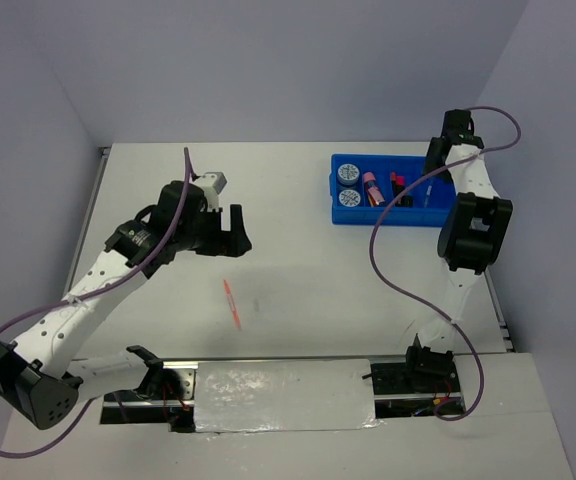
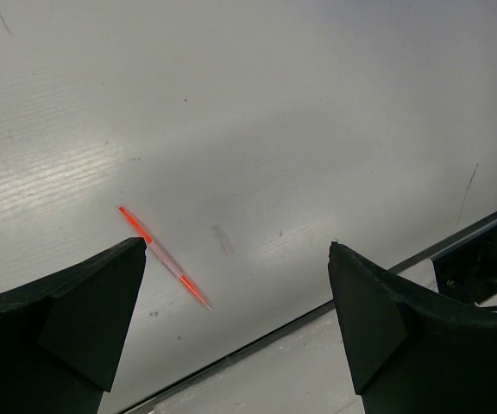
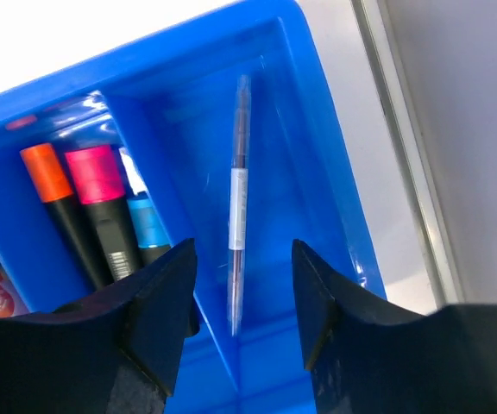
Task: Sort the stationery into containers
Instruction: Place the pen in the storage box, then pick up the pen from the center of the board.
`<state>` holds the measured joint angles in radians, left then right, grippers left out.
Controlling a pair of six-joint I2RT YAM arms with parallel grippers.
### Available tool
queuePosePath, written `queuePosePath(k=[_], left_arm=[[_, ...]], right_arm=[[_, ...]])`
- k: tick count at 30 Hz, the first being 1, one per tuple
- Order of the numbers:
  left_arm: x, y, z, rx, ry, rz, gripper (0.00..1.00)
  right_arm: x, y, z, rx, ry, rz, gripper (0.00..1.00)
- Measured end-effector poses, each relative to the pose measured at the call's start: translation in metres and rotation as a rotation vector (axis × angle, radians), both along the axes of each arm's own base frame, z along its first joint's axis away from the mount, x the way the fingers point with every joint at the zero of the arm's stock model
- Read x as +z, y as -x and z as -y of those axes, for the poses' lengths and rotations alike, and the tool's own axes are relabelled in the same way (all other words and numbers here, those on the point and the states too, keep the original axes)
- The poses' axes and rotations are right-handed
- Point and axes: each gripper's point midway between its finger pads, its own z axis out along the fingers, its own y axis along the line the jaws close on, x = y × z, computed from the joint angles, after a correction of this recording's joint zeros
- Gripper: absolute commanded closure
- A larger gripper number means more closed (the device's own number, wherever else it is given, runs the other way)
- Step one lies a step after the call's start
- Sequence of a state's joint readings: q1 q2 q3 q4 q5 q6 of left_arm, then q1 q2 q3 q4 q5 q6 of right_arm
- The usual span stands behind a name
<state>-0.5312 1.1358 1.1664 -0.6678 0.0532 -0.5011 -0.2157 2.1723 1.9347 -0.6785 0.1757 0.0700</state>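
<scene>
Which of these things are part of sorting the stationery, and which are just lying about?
For the job: orange pen on the table; blue tray; in it, two tape rolls, pink tube, three highlighters, clear pen.
Just lying about: purple cables; shiny sheet at the table's near edge.

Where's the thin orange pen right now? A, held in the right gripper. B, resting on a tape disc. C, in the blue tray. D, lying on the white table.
D: the orange pen lies flat on the white table, well apart from the blue tray, with nothing gripping it.
</scene>
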Motion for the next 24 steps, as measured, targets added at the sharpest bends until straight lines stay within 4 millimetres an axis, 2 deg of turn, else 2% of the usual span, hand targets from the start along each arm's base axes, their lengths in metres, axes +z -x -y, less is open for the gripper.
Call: queuePosePath(k=[6, 8, 11, 12, 14, 16, 18, 20, 21, 24], left_arm=[[-0.003, -0.002, -0.002, 0.017, -0.011, -0.009, 0.01], [-0.007, -0.003, -0.006, 0.051, -0.03, -0.028, 0.01], [-0.016, -0.007, -0.014, 0.119, -0.069, -0.067, 0.01], [-0.021, -0.007, -0.018, 0.15, -0.082, -0.087, 0.01], [-0.031, -0.005, -0.025, 0.2, -0.107, -0.123, 0.01], [-0.041, -0.002, -0.031, 0.252, -0.117, -0.159, 0.01], [-0.053, 0.003, -0.037, 0.305, -0.126, -0.201, 0.01], [-0.064, 0.01, -0.042, 0.353, -0.135, -0.243, 0.02], [-0.07, 0.013, -0.044, 0.376, -0.14, -0.263, 0.03], [-0.093, 0.024, -0.049, 0.428, -0.167, -0.321, 0.06]], right_arm=[[0.021, -0.009, -0.002, -0.005, -0.014, 0.047, 0.37], [0.037, -0.013, -0.006, -0.007, -0.023, 0.083, 0.37], [0.062, -0.005, -0.023, -0.003, -0.034, 0.119, 0.36], [0.074, 0.002, -0.036, 0.011, -0.037, 0.138, 0.33], [0.101, 0.023, -0.077, 0.061, -0.047, 0.176, 0.33], [0.132, 0.048, -0.134, 0.148, -0.071, 0.242, 0.31], [0.161, 0.083, -0.199, 0.249, -0.12, 0.325, 0.28], [0.171, 0.118, -0.242, 0.325, -0.187, 0.369, 0.28], [0.17, 0.136, -0.255, 0.345, -0.222, 0.372, 0.28], [0.15, 0.169, -0.268, 0.337, -0.296, 0.342, 0.28]])
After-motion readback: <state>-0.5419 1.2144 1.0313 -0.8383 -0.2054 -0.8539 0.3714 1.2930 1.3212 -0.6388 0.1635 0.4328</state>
